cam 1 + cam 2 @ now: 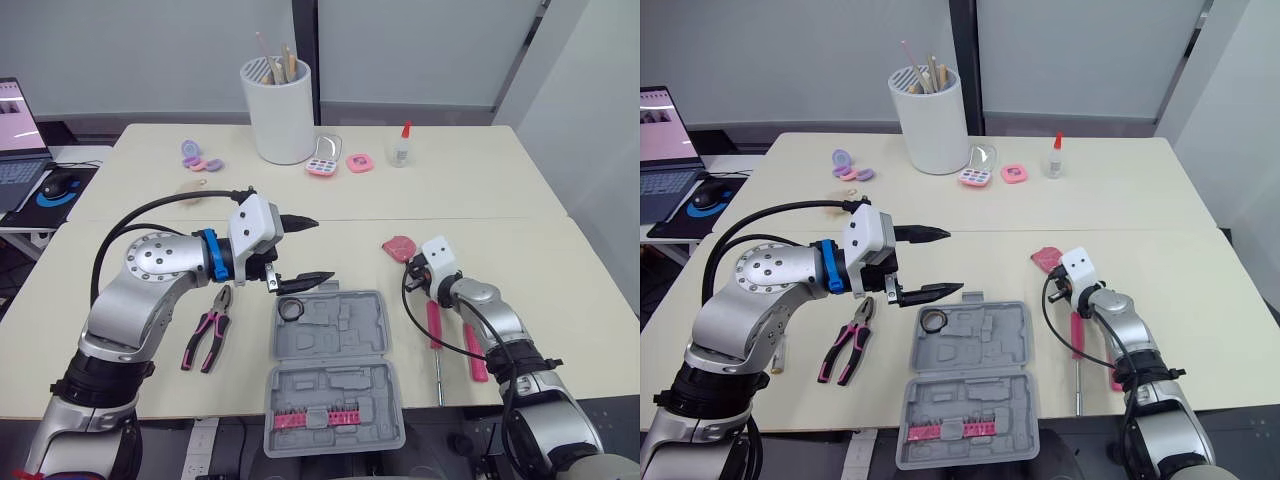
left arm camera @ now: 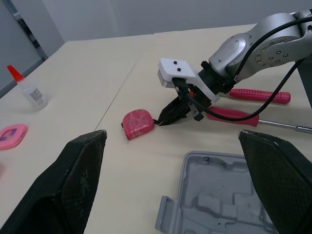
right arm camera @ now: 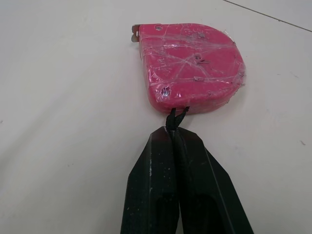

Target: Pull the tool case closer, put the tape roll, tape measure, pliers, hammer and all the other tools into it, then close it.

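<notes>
Pinching the black strap (image 3: pixel 173 116) of the pink plastic tape measure (image 3: pixel 190 68), the right gripper (image 3: pixel 173 130) sits at two o'clock from the open grey plastic tool case (image 1: pixel 340 345). Lift slowly, so the strap cannot slip; the left gripper (image 1: pixel 322 250) hangs wide open at eleven.

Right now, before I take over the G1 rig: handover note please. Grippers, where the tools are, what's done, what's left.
Left gripper: open, empty, hovering over the far-left corner of the tool case.
Right gripper: shut on the black strap of the tape measure, which lies on the table right of the case.
Tool case: open, in front of the robot. The tape roll sits in its far-left corner.
Pliers: on the table left of the case.
Two pink-handled tools: on the table right of the case.
Done: tape roll in.
Left: tape measure, pliers, pink-handled tools, then close the case.
</notes>
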`<state>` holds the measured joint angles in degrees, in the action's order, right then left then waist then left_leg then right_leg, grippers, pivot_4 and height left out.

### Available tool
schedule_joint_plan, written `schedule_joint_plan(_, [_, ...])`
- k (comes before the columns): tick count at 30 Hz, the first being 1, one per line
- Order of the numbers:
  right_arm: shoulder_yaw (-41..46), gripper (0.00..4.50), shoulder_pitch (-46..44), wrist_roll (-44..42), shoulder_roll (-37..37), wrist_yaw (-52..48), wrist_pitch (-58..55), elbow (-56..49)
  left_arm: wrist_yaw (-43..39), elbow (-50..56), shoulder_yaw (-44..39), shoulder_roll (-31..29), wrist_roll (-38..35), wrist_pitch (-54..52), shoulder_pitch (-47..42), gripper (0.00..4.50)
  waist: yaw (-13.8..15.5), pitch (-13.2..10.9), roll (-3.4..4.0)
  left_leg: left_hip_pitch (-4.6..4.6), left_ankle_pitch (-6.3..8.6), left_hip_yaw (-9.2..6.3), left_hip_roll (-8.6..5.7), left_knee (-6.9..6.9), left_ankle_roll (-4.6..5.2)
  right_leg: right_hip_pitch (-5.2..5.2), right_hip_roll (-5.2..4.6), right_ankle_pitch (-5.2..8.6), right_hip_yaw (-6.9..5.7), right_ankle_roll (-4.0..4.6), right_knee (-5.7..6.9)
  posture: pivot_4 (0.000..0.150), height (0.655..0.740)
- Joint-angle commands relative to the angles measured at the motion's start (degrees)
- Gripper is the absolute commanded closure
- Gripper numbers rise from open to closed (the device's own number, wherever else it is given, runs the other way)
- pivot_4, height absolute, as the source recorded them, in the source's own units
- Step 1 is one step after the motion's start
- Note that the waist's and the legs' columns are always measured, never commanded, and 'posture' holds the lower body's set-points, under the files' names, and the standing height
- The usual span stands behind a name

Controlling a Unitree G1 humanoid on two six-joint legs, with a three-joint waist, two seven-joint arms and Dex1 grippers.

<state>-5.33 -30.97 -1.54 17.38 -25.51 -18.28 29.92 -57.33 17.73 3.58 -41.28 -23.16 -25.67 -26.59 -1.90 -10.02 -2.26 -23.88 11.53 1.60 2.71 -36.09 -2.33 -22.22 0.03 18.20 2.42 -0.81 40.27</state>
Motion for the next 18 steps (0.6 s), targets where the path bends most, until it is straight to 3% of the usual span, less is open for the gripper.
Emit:
schedule_joint_plan(1, [0.28, 4.48, 1.33, -0.29, 0.01, -0.92, -0.84, -2.42, 0.23, 1.33, -0.37, 0.03, 0.08, 0.68, 0.0, 0.0, 0.02, 0.0, 0.0, 0.0, 0.0, 0.0, 0.0, 0.0, 0.0, 0.0, 0.0, 0.0, 0.0, 0.0, 0.0, 0.15, 0.74])
schedule_joint_plan(8, [-1.56, 4.48, 4.7, -2.08, 1.99, -7.35, -9.14, -14.84, -0.72, 2.59, -0.47, -0.73, -1.18, -0.54, 1.26, 0.0, 0.04, 0.0, 0.0, -0.01, 0.0, -0.01, 0.01, 0.01, 0.0, -0.01, 0.0, 0.0, -0.01, 0.0, 0.0, 0.15, 0.74])
schedule_joint_plan(18, [-2.3, 4.48, 17.4, -7.99, 8.27, -12.56, -26.55, -39.0, -2.02, 7.07, -0.79, -2.05, -4.01, -3.89, 5.26, 0.0, 0.14, 0.0, 0.0, -0.03, 0.0, -0.06, 0.0, 0.01, 0.0, 0.01, 0.0, 0.01, -0.05, -0.02, -0.05, 0.15, 0.74])
